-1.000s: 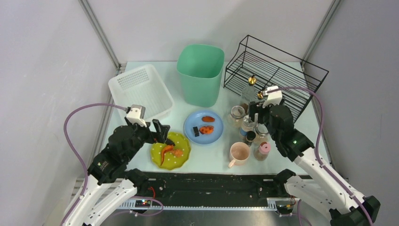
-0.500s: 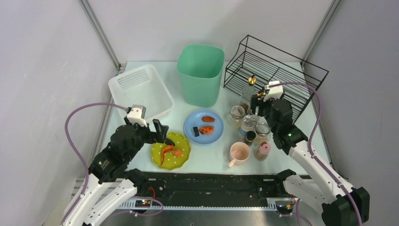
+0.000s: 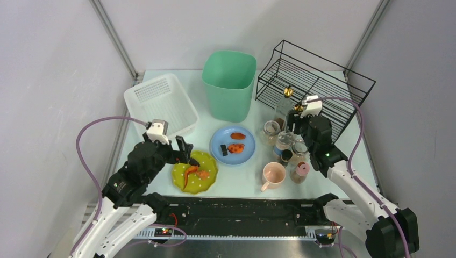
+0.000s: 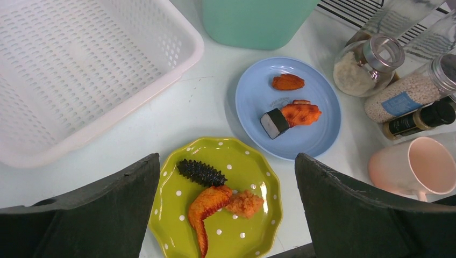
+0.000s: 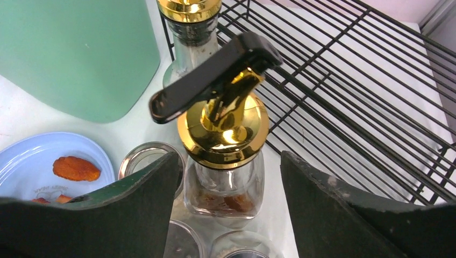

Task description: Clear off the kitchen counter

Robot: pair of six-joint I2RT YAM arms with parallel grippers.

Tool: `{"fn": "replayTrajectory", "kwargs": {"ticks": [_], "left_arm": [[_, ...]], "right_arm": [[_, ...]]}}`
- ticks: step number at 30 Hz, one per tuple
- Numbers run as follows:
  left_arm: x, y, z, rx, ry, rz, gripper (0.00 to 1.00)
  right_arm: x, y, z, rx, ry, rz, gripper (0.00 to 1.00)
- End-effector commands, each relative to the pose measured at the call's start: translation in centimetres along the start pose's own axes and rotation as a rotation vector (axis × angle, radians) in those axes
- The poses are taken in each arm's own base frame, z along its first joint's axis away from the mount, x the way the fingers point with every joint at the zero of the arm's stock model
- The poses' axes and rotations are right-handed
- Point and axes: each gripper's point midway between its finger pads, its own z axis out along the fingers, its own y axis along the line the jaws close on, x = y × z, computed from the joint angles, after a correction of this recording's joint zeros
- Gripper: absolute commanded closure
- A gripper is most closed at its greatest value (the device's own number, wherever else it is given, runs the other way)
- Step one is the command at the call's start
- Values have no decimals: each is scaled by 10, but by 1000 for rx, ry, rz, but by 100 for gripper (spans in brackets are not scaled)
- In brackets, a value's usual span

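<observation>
1. My left gripper [image 4: 227, 157] hangs with its jaws spread as wide as they go and has hold of nothing.
2. It hovers above the green dotted plate [image 4: 247, 166], one finger to each side of it in my left wrist view.
3. On that plate lie a dark knobbly piece [image 4: 201, 172], an orange wing [image 4: 207, 207] and a crumbed lump [image 4: 244, 203].
4. Just beside it sits a blue plate [image 4: 317, 134] with a black-wrapped roll [image 4: 275, 122] and two orange pieces.
5. My right gripper [image 5: 228, 161] has its jaws apart, one on either flank of a glass bottle [image 5: 226, 177] that has a gold cap and a black lever spout.
6. A sliver of gap shows on the bottle's right side, so the jaws do not grip it.
7. A second gold-capped bottle [image 5: 188, 21] stands just behind it, near the black wire rack [image 3: 322, 80].
8. The kitchen counter [image 3: 236, 180] stretches out from my bases and bears everything. The white basket [image 4: 80, 64] is at back left, the mint bin [image 3: 229, 86] at back centre, and the jars and a pink mug [image 3: 274, 174] at right.
</observation>
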Motion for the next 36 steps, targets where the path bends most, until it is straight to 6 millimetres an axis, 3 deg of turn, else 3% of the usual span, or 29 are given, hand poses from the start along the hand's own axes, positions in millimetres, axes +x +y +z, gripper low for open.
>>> {"fn": "replayTrajectory", "kwargs": {"ticks": [1,9,18,36], "left_arm": [[-3,0,2,0,-6,20,2],[-3,-1,1,0,-6,17,2],[-2,0,2,-3,-1,16,2],[0,0,3,-8,8,16,2]], "right_arm": [[-17,-7,1,27,-83,43,28],[-24,-12,-1,43,-124,56,37],[-33,-11,-4,36,-159,64,34],[-24,-7,10,33,-139,80,42]]}}
